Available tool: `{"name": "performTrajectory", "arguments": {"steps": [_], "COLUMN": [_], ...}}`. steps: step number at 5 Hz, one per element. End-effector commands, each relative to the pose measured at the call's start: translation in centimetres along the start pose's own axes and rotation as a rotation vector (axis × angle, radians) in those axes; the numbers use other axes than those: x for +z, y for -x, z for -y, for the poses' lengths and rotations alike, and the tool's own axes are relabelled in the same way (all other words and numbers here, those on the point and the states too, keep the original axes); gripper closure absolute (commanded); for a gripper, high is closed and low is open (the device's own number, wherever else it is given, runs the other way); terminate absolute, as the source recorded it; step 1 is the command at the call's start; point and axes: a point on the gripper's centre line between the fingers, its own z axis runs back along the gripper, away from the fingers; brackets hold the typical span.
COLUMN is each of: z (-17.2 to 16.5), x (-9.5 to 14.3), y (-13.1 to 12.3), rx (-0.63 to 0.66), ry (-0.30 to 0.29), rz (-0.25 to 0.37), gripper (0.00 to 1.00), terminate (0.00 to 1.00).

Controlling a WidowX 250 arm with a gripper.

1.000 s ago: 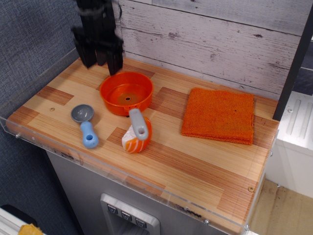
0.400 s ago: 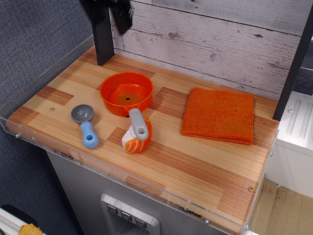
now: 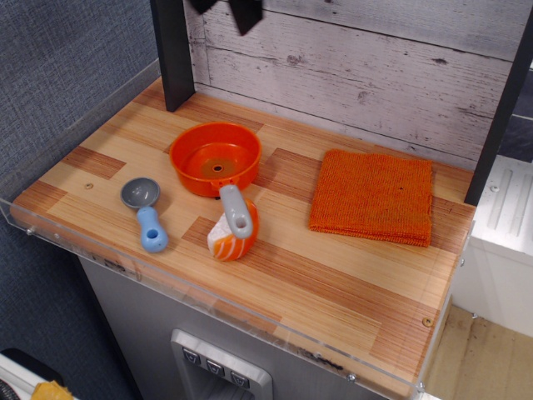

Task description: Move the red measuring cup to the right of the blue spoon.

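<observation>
Wood-plank counter (image 3: 333, 283) with a whitewashed board wall behind, clear plastic lip along the front edge. Pretty tidy setup.

Red measuring cup (image 3: 216, 157) parked upright near the middle-back of the counter, grey handle (image 3: 234, 210) poking toward the front and lying over the orange-white sushi piece (image 3: 231, 237). Already sits to the right of the blue spoon (image 3: 144, 212), though a bit further back and not far off it. Spoon flat on the wood, grey bowl toward the wall, blue handle toward the front. Folded orange cloth (image 3: 372, 196) well apart on the right side, touching nothing.

Gripper (image 3: 229, 8) way up at the top edge, only the dark finger tips in view, nothing between them. The jaws stand open, but can't tell how wide, too much cropped off. Dark post (image 3: 173, 50) standing at the back left corner.

Judging by the layout: looks like the placing step is done or close to it, cup released and resting free. If not counted as done, next move probably calls for coming down over the rim of the cup, gripping one wall, and mind that handle, since dragging it could knock the sushi piece over.
</observation>
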Motion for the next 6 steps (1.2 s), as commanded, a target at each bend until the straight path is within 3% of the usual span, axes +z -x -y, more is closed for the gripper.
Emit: {"name": "performTrajectory", "arguments": {"steps": [1,5,6], "z": [-0.01,-0.01,-0.01], "x": [2.76,2.76,2.76], "y": [0.46,0.46,0.46], "rx": [-0.010,-0.010,-0.010], "ry": [-0.037,-0.037,-0.037], "rz": [0.059,0.059,0.059], "gripper": [0.00,0.00,0.00], "terminate": [0.00,0.00,1.00]}}
